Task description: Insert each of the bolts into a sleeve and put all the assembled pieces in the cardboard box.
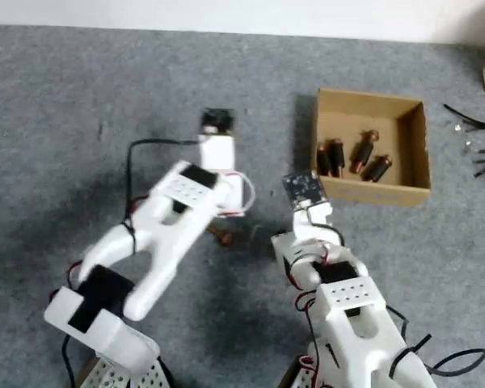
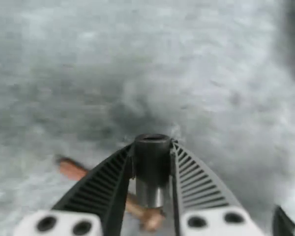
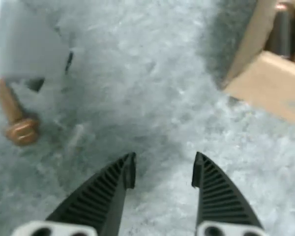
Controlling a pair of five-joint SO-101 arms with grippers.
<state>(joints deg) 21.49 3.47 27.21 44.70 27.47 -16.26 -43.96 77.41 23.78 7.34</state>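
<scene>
- The left claw (image 2: 152, 147) is clamped on the sleeve (image 2: 152, 156).
- The right claw (image 3: 162, 169) stands apart, empty.
- The bolt (image 3: 14, 115) lies flat on the carpet (image 1: 81, 97) between the arms, just beside the left claw.

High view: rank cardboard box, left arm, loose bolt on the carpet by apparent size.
1. left arm, though it is nearer the camera
2. cardboard box
3. bolt, partly hidden under the arm
</scene>
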